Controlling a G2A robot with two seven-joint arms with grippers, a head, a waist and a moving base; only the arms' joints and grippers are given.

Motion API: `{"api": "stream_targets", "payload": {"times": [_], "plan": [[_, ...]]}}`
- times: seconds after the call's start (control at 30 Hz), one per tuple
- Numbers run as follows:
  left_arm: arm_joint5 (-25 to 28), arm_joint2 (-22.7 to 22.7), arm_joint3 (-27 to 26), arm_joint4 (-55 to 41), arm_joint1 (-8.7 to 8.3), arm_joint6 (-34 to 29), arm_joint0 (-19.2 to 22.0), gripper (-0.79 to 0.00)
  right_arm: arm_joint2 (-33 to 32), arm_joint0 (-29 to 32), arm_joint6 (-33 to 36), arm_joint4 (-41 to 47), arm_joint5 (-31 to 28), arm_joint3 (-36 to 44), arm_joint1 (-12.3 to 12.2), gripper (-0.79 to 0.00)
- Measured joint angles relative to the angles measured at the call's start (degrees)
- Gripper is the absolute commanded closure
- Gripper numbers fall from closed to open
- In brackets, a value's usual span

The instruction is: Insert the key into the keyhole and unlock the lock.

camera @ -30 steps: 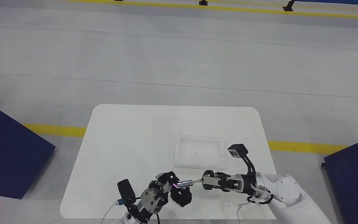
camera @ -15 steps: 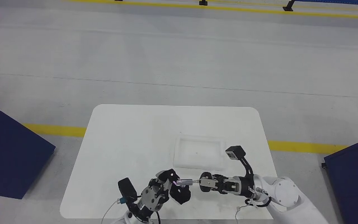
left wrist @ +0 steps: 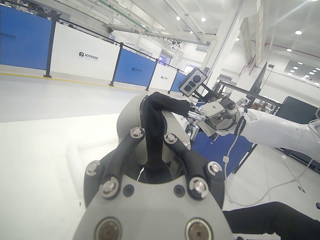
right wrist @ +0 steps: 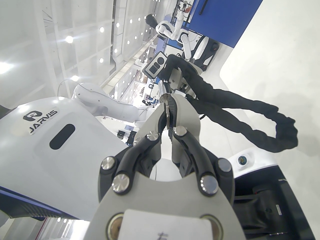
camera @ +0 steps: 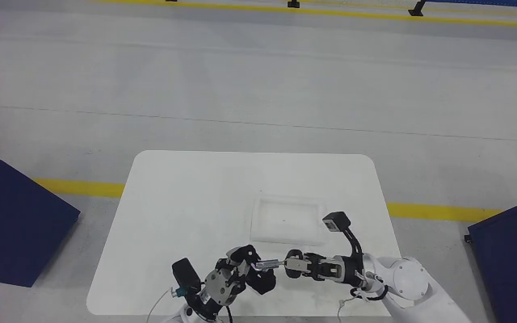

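Top view: right gripper point(camera: 292, 263), clamped on key point(camera: 274, 262), has edged toward left gripper point(camera: 246, 261) gripping lock point(camera: 260, 280).

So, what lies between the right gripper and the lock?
The silver metal key, in the right gripper, tip at the black fabric-sleeved lock; the right wrist view shows it.
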State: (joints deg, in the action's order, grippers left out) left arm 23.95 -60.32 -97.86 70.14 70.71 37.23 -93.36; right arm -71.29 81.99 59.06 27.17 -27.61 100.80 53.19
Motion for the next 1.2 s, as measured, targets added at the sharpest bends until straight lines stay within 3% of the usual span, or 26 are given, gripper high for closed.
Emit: {"api": "stream_targets", "payload": {"times": [0.23, 0.63, 1.03, 1.2], "plan": [[-2.01, -0.25, -0.19, 3.97, -0.12, 0.72, -0.07, 0.0, 0.19, 0.08, 1.53, 3.98, 2.91, -0.33, 0.09, 0.0], [-5.71, -0.32, -0.17, 8.23, -0.13, 3.38, -0.12, 0.0, 0.22, -2.38, 11.69, 10.6, 16.12, -2.84, -0.25, 0.0], [-7.31, -0.65, -0.05, 8.8, -0.11, 3.25, -0.06, 0.0, 0.33, -2.24, 11.3, 10.58, 16.58, -2.88, -0.23, 0.0], [-7.91, -0.5, -0.6, 9.91, -0.12, 1.83, 0.08, 0.0, 0.9, -1.93, 7.57, 13.6, 24.35, -2.61, -0.03, 0.0]]}}
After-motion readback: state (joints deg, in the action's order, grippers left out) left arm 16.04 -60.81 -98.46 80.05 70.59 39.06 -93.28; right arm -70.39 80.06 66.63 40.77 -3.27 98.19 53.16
